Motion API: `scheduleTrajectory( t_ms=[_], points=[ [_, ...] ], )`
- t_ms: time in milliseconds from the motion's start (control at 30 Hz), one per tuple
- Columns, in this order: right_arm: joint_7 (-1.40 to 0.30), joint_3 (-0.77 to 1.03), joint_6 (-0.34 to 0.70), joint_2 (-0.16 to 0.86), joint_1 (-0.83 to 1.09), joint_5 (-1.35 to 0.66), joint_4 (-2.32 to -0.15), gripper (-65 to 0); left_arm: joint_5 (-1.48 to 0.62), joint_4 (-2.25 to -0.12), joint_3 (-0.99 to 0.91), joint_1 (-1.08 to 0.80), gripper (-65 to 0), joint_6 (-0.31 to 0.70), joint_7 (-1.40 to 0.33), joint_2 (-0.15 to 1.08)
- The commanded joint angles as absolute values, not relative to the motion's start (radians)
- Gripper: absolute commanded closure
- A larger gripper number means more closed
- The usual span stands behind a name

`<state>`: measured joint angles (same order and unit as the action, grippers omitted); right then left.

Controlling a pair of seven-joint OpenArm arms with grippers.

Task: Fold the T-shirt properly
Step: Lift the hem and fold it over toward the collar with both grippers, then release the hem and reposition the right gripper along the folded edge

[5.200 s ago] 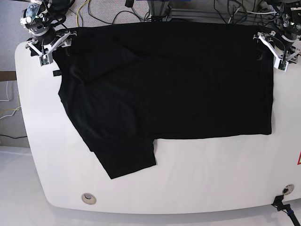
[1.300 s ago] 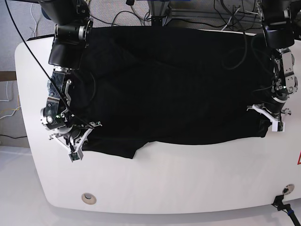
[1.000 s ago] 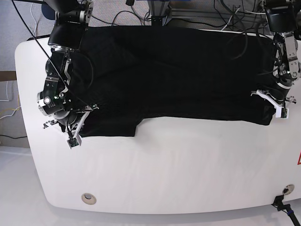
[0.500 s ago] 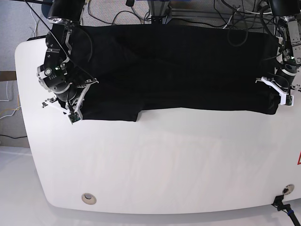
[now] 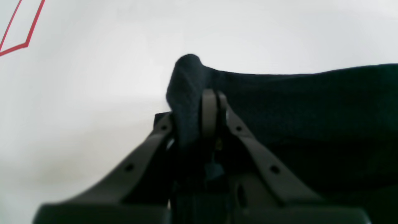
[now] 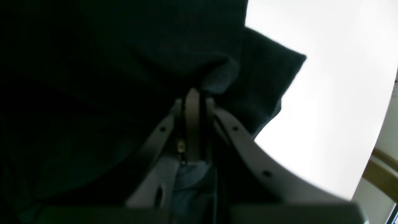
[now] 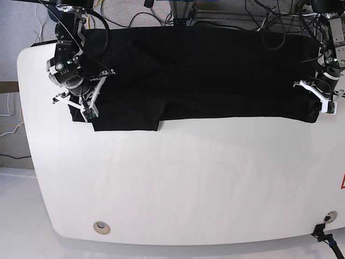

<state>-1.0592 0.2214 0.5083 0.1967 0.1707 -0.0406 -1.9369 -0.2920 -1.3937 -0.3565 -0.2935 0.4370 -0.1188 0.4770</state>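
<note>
The black T-shirt (image 7: 205,70) lies folded across the far half of the white table (image 7: 188,183), its near edge running straight from left to right. My right gripper (image 7: 89,114) is shut on the shirt's left near corner. In the right wrist view the right gripper (image 6: 193,93) pinches dark T-shirt cloth (image 6: 124,62). My left gripper (image 7: 326,107) is shut on the right near corner. In the left wrist view the left gripper (image 5: 210,95) clamps a bunched tip of the T-shirt (image 5: 311,102) well above the table.
Cables (image 7: 135,16) trail behind the table's far edge. A round grommet (image 7: 101,227) sits near the front left. A red marking (image 7: 342,182) shows at the right edge, and a black plug (image 7: 322,233) at the front right corner.
Both grippers have pulled the held shirt corners further toward the far side. The shirt's near edge has moved back and straightened, baring more white table in front.
</note>
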Motion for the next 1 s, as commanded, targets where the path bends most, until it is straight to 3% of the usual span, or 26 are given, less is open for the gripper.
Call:
scheduleTrajectory(
  t_ms=[0,33,67,200,233,300,367,400,533,767,967],
  points=[
    [-1.047,0.226,0.506,0.209,0.17,-0.035,-1.959,0.0,-0.3,-1.409,-0.358,-0.306,0.0,0.483,-0.096,0.524],
    [-1.047,0.226,0.506,0.209,0.177,-0.035,-1.959,0.0,-0.3,-1.409,-0.348,-0.309,0.0,0.509,-0.099,0.53],
    [-1.047,0.226,0.506,0.209,0.18,-0.035,-1.957,-5.5,-0.3,-1.409,-0.343,-0.311,0.0,0.529,-0.12,0.532],
    [-1.047,0.226,0.506,0.209,0.202,-0.033,-1.957,-36.0,-0.3,-1.408,-0.34,-0.309,0.0,0.581,-0.266,0.576],
    [-1.047,0.226,0.506,0.209,0.203,-0.033,-1.956,-41.2,-0.3,-1.408,-0.34,-0.309,-2.9,0.584,-0.283,0.579],
    [-1.047,0.226,0.506,0.223,0.211,-0.033,-1.956,-48.9,-0.3,-1.408,-0.343,-0.311,-21.9,0.581,-0.305,0.581],
    [-1.047,0.228,0.506,0.229,0.206,-0.033,-1.956,-49.4,-0.3,-1.406,-0.346,-0.311,-42.2,0.578,-0.311,0.582],
    [-1.046,0.228,0.506,0.229,0.197,-0.033,-1.956,-49.4,-0.3,-1.406,-0.346,-0.309,-45.4,0.565,-0.311,0.582],
    [-1.043,0.254,0.506,0.223,0.09,-0.039,-1.934,-49.4,-0.302,-1.408,-0.341,-0.289,-40.8,0.549,-0.309,0.582],
    [-1.018,0.272,0.507,0.199,-0.176,-0.041,-1.667,-49.4,-0.306,-1.428,-0.34,-0.243,-40.7,0.59,-0.308,0.578],
    [-0.898,0.32,0.507,0.193,-0.251,-0.041,-1.412,-49.4,-0.303,-1.428,-0.338,-0.24,-40.7,0.59,-0.308,0.576]
  ],
)
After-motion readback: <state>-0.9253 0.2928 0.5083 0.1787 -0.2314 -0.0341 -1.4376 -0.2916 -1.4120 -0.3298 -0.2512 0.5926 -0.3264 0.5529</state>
